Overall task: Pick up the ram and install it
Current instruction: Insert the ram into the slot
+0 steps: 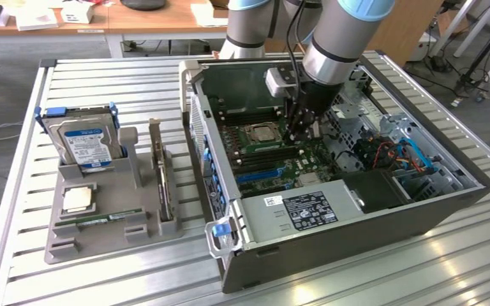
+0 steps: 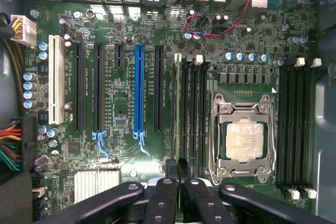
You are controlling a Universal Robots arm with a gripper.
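Gripper point(image 2: 176, 177): inside the PC case, low over the board, just beside CPU socket point(image 2: 242, 139).
Jaws: narrow, apparently pinching the ram's top edge.
Ram point(image 2: 177, 109): edge-on above the DIMM slots point(image 2: 194, 108), row farthest from socket.
Why: prob. kept upright to line up w/ slot.

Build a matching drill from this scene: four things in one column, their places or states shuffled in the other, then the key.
Things
1. hard drive
2. ram stick
3. gripper
4. expansion card

Places
A. standing on edge in the grey tray, in front of the loose CPU
B. inside the open case, above the motherboard
C. standing on edge along the tray's side nearest the case
D. upright between blue brackets

Pairs: 1-D, 2-A, 3-B, 4-C.
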